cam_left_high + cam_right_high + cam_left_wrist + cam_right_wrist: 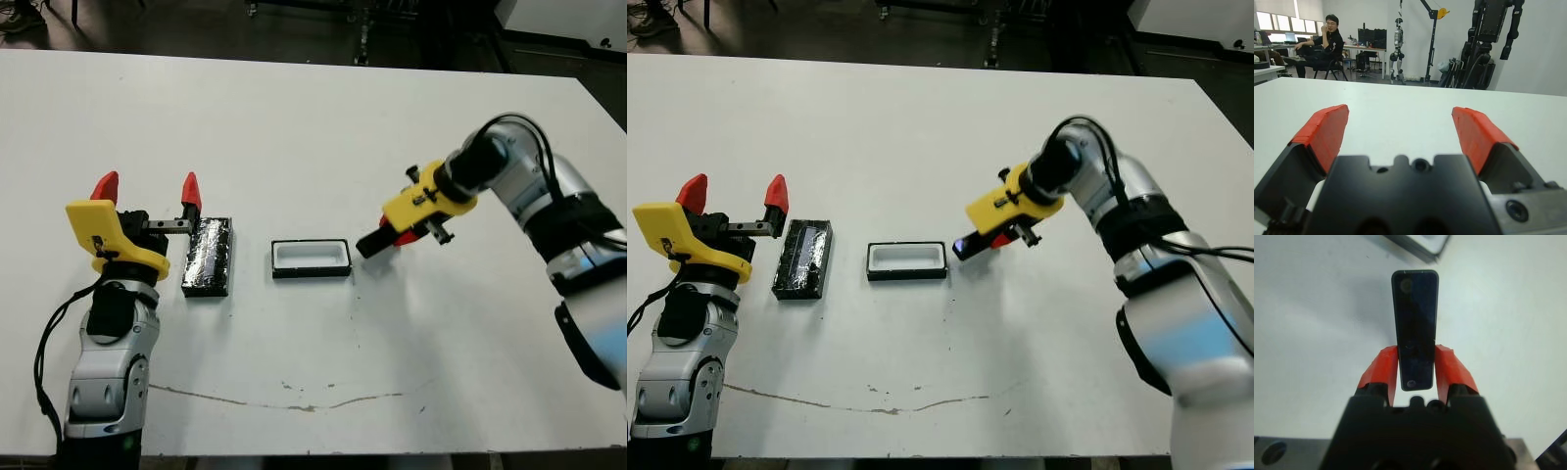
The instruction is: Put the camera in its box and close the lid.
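White surface (313, 117) carries everything. Right claw (1417, 369) clamped on the camera (1415, 328), held just off the right end of the box (311, 258), above the surface. Left claw (147, 188) fingers spread apart, gripping nothing, just left of the lid (208, 257). Lid lies flat left of the box, a gap between them. Box open, white lining showing, mid-surface.
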